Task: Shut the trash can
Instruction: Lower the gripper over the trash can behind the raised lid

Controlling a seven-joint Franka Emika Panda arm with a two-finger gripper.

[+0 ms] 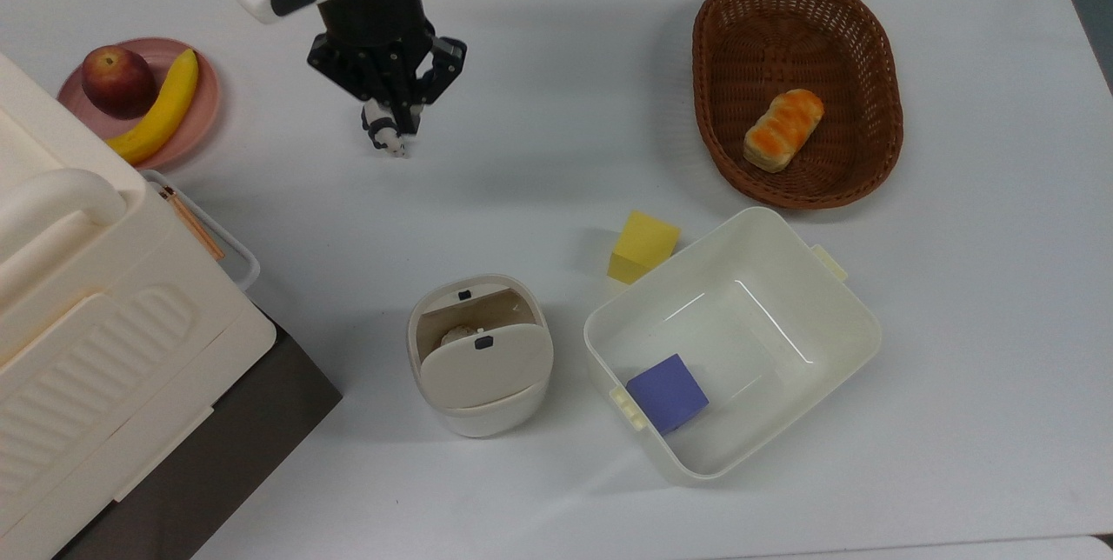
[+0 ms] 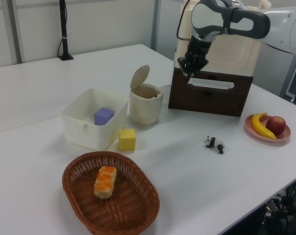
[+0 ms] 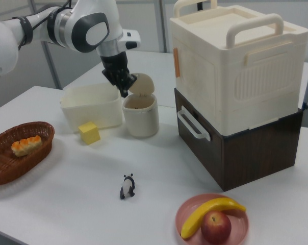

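The trash can point(image 1: 480, 403) is a small cream bin standing near the front middle of the table in the top view. Its beige lid point(image 1: 483, 365) with a black button is tipped up, and the mouth is open. The trash can point(image 2: 146, 105) in the left view and the trash can point(image 3: 140, 116) in the right view both show the lid upright. My gripper point(image 1: 402, 115) hangs high over the far part of the table, shut with nothing between its fingers. The gripper point(image 2: 186, 76) is to the right of the lid and apart from it in the left view. In the right view the gripper point(image 3: 124, 92) appears just left of the lid.
A toy panda point(image 2: 215, 144) lies on the table below the gripper. A lidless white tub point(image 1: 739, 325) holding a purple cube point(image 1: 667, 392) stands beside the can, with a yellow cube point(image 1: 643, 245) behind it. There are also a wicker basket point(image 1: 722, 64) with bread, a pink plate point(image 1: 204, 103) of fruit, and a big cream box point(image 1: 87, 325).
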